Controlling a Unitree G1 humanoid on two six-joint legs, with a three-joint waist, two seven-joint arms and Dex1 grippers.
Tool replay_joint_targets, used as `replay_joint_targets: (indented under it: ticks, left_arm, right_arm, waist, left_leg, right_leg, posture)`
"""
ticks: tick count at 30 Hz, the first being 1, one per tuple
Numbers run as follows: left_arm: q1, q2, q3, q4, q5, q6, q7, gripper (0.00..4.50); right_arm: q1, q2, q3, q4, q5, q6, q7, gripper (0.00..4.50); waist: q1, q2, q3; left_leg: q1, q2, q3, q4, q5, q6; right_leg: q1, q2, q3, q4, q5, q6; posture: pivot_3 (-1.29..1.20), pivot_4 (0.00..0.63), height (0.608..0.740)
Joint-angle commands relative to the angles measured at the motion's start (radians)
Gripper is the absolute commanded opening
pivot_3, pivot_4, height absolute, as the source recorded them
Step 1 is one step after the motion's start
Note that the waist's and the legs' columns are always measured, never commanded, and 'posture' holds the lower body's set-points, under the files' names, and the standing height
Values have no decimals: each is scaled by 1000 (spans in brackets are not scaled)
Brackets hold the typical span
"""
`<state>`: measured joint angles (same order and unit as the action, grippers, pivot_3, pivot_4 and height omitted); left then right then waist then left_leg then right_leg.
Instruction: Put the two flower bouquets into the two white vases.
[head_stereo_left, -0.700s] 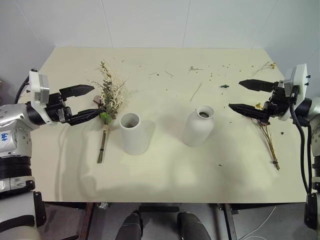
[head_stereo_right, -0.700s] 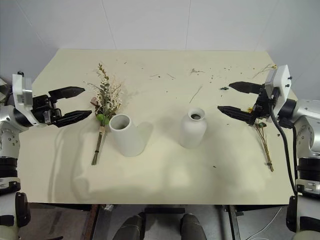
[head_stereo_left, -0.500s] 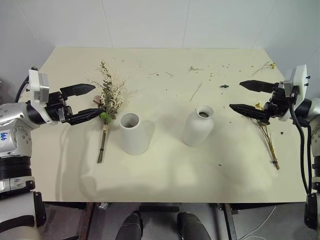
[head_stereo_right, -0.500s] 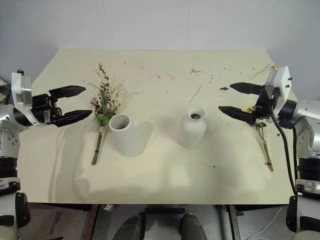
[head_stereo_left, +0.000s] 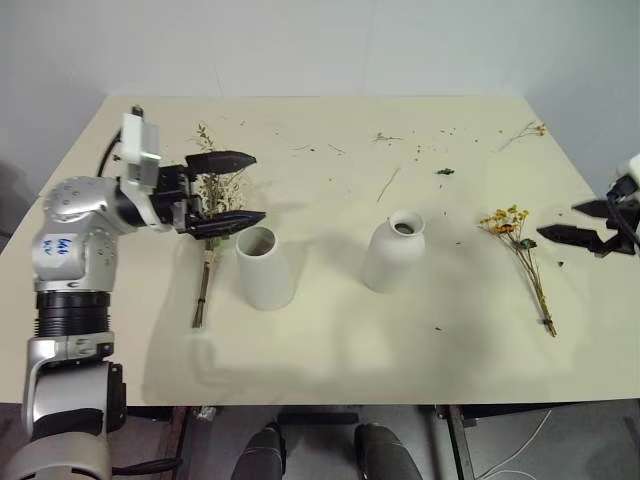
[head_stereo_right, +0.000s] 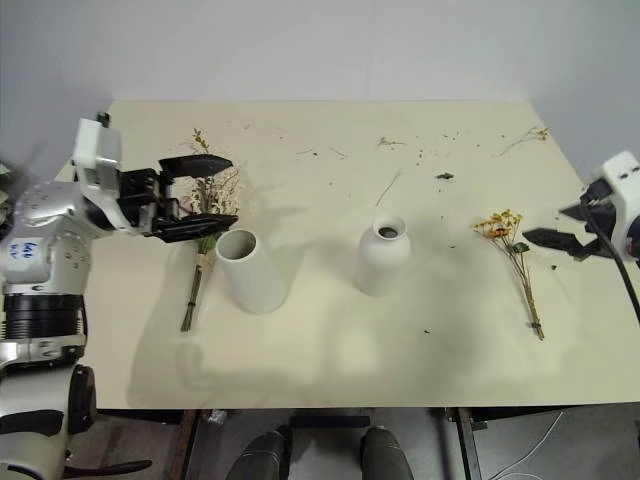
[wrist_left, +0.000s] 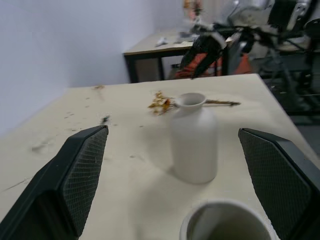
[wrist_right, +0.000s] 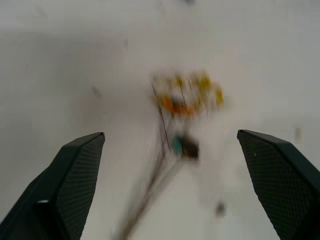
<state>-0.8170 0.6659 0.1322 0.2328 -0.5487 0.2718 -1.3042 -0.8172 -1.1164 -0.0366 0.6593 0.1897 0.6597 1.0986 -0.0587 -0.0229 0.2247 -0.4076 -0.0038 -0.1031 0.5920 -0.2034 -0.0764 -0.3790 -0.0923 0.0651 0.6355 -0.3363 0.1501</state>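
Note:
The large bouquet lies flat on the table's left side, with its pale sprigs and leaves partly hidden behind my left gripper. That gripper is open and hangs above the flower heads, pointing right toward the wide-mouthed white vase. The bottle-shaped white vase stands upright at the centre. Right of it lies the thin yellow-orange bouquet. My right gripper is open and empty at the table's right edge, just beside that bunch and apart from it. In the left wrist view the bottle vase stands between my open fingers.
Loose twigs and plant scraps are scattered over the far half of the cream table. Another dried sprig lies at the far right corner. White walls rise behind the table.
My left gripper has swung right, from beside the large bouquet to above its flower heads. My right gripper has pulled back to the right, uncovering the yellow-orange bouquet. Both stay open.

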Motion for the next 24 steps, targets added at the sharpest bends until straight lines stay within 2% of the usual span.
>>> replay_joint_targets:
  ticks: [1, 10, 18, 21, 24]
  left_arm:
    - [-23, 1, 3, -60, -21, 17, -2, 4457]
    - [24, 20, 32, -191, -68, 95, 45, 4457]
    - [56, 49, 67, -255, -88, 134, 84, 4457]
    - [63, 56, 74, -276, -93, 145, 95, 4500]
    - [67, 61, 76, -289, -100, 152, 101, 4500]
  right_arm:
    - [-87, 1, 50, 90, -49, 61, 31, 4500]
    - [-229, 86, 181, 366, -186, 30, 85, 4500]
    - [-281, 168, 226, 519, -284, -64, 41, 4500]
    - [-296, 179, 225, 542, -299, -77, 67, 3905]
    - [-315, 184, 208, 559, -301, -82, 79, 2981]
  waist:
    - [-4, 0, 0]
    - [4, 0, 0]
    - [2, 0, 0]
    - [1, 0, 0]
    - [0, 0, 0]
  left_leg:
    - [0, 0, 1, 0, 0, 0]
    - [-1, 0, 1, 1, 0, 0]
    - [0, 0, 1, 2, 0, -1]
    - [0, 0, 1, 2, 0, -1]
    - [1, 0, 1, 2, 0, -1]
  right_leg:
    - [0, 0, 1, 0, 0, 0]
    - [0, 0, 1, 0, 0, 1]
    - [0, 0, 1, 0, 0, 1]
    - [1, 0, 1, 0, 0, 1]
    - [1, 0, 1, 1, 0, 1]
  posture:
    - [0, 150, 740]
    - [0, 150, 740]
    - [0, 150, 740]
    - [0, 150, 740]
    - [0, 150, 740]
